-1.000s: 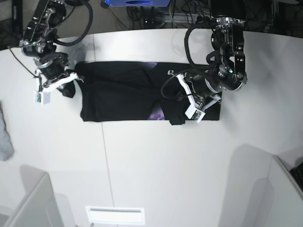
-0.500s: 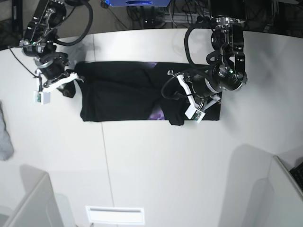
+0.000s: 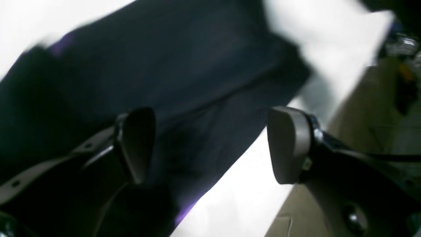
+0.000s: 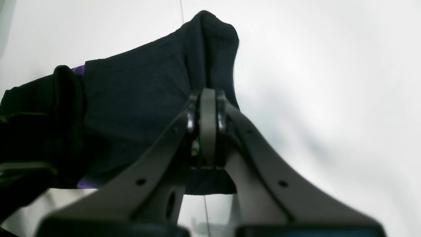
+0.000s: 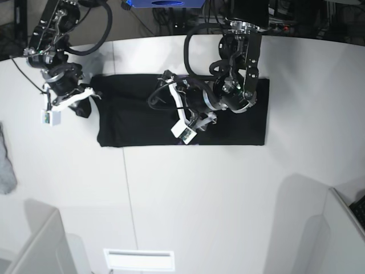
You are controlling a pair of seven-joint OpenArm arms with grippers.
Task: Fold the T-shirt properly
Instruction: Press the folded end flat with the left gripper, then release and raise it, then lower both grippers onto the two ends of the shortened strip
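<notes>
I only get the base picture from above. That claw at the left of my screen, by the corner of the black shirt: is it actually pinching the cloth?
Observer: No. The right wrist camera shows the right gripper shut on nothing, above the T-shirt.
Operator: And the other claw, over the middle of the shirt? The arm hides it from me.
Observer: In the left wrist camera, the left gripper is open, its jaws wide apart with nothing between them.
Operator: What is under it?
Observer: Black cloth under both fingers.
</notes>
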